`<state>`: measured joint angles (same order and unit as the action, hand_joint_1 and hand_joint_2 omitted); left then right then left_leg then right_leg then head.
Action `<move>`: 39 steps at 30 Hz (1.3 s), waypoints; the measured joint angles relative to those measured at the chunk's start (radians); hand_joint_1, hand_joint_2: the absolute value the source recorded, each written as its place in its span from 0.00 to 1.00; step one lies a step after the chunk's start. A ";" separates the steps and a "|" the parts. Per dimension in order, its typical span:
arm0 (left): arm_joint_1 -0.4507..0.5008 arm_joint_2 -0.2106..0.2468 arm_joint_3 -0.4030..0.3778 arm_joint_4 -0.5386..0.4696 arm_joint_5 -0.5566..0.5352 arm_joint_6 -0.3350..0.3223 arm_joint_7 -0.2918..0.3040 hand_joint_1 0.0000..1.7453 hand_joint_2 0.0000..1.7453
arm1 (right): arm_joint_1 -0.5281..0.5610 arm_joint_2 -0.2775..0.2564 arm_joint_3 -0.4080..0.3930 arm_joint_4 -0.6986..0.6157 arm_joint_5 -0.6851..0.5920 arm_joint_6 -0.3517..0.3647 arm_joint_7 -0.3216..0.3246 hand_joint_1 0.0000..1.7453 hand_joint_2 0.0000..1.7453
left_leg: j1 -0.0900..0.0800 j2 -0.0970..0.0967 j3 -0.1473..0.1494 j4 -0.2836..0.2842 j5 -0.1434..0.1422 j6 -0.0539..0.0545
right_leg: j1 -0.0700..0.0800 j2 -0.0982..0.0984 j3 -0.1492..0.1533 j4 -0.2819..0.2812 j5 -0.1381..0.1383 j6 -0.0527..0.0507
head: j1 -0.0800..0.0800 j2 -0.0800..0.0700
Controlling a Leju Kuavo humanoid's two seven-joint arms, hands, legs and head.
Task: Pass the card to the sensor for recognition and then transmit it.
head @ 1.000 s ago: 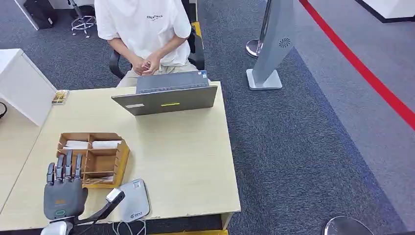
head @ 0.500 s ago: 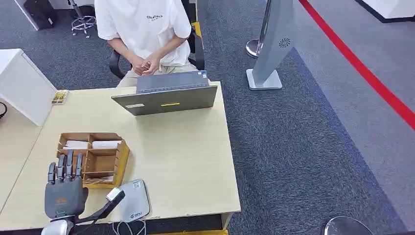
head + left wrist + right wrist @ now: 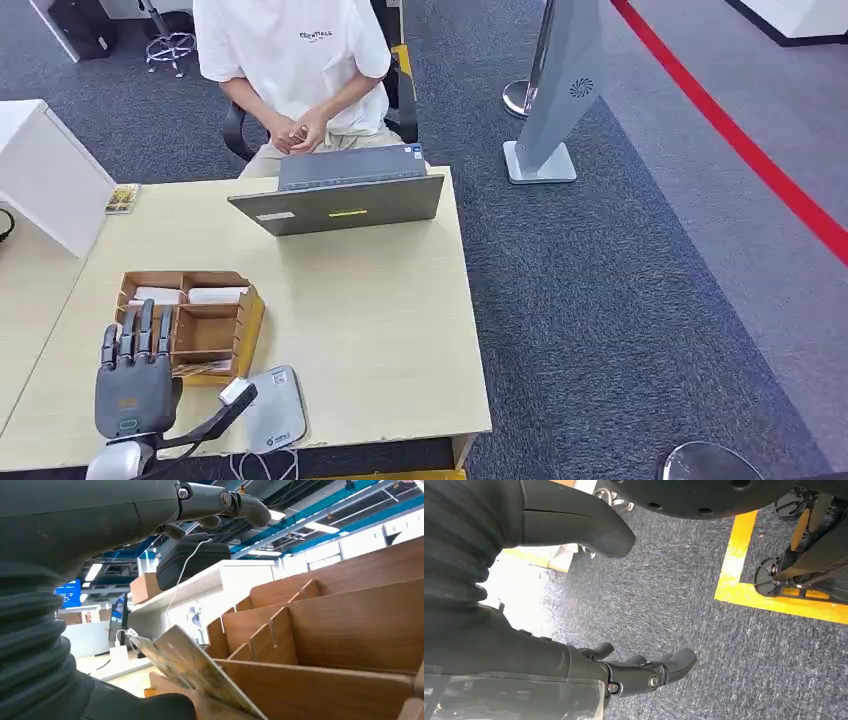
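A wooden sorting box (image 3: pixel 245 318) stands on the table's near left part. A card (image 3: pixel 196 368) leans in its nearest slot; in the left wrist view the card (image 3: pixel 192 672) slants up just beyond my thumb (image 3: pixel 150 707). My left hand (image 3: pixel 135 385) lies flat beside the box with its fingers stretched forward and its thumb reaching out toward the grey card sensor (image 3: pixel 278 408); it holds nothing. My right hand (image 3: pixel 644 672) hangs over the carpet, fingers loosely apart and empty.
A grey laptop (image 3: pixel 340 200) stands open at the table's far edge, with a person (image 3: pixel 295 60) in a white shirt seated behind it. A white cabinet (image 3: pixel 45 175) stands at the left. Cables (image 3: pixel 262 465) hang below the sensor.
My left hand has crept a little forward and to the right, closer to the box's near slot. Nothing else has moved.
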<state>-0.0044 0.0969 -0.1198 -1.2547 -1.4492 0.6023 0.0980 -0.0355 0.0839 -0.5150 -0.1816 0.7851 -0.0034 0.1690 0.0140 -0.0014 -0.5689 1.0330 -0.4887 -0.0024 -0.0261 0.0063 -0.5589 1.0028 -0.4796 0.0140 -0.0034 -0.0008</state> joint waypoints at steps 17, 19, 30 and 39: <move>-0.003 0.000 0.000 0.001 0.006 -0.010 0.000 0.00 1.00 | 0.000 0.000 0.000 0.000 0.004 -0.001 -0.002 0.00 1.00 | 0.000 0.000 0.000 0.000 0.000 0.000 | 0.000 0.000 0.000 0.000 0.000 0.000 | 0.000 0.000; -0.003 0.000 0.000 0.003 0.008 -0.022 0.000 0.00 1.00 | 0.000 0.000 -0.001 0.000 0.005 -0.001 -0.002 0.00 1.00 | 0.000 0.000 0.000 0.000 0.000 0.000 | 0.000 0.000 0.000 0.000 0.000 0.000 | 0.000 0.000; -0.006 0.000 -0.004 0.015 0.016 -0.045 -0.011 0.00 1.00 | 0.000 0.000 -0.008 0.000 0.020 0.002 -0.003 0.00 1.00 | 0.000 0.000 0.000 0.000 0.000 0.000 | 0.000 0.000 0.000 0.000 0.000 0.000 | 0.000 0.000; -0.013 0.000 -0.010 0.015 0.023 -0.042 -0.014 0.00 1.00 | 0.000 0.000 -0.011 0.000 0.024 0.002 -0.003 0.00 1.00 | 0.000 0.000 0.000 0.000 0.000 0.000 | 0.000 0.000 0.000 0.000 0.001 0.001 | 0.000 0.000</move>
<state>-0.0171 0.0973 -0.1297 -1.2398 -1.4263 0.5603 0.0843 -0.0357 0.0839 -0.5261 -0.1816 0.8091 -0.0011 0.1659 0.0140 -0.0012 -0.5688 1.0331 -0.4886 -0.0024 -0.0261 0.0065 -0.5590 1.0028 -0.4790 0.0147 -0.0034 -0.0008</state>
